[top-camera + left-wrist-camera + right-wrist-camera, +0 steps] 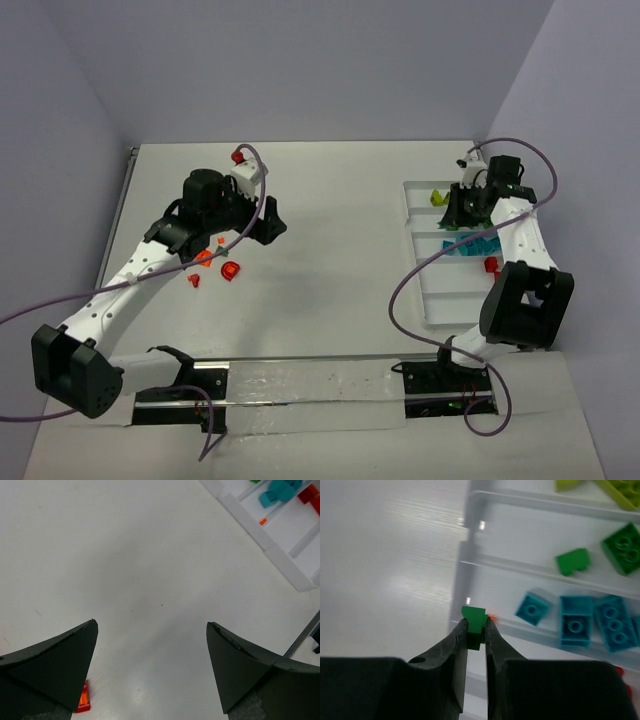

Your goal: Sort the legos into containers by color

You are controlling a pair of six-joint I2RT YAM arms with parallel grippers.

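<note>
Legos: one small green brick is pinched in the right tool, jaws nearly closed against its sides. Its long axis seems to run along the fingers, free end poking past the tips toward the tray. The tool hangs about over the tray's edge wall.

Ahead and to the right of the tips: teal bricks in one compartment, studs up, the two longer ones lying lengthwise away from the tool. Next compartment beyond: two dark green bricks, the larger studs up. Farthest seen: lime bricks, cut by the frame edge.

Left tool gapes wide, nothing between the fingers, bare bench below. An orange brick lies just under one finger, partly hidden. A few red and orange bricks lie loose on the bench behind that tool, beneath the arm.
</note>
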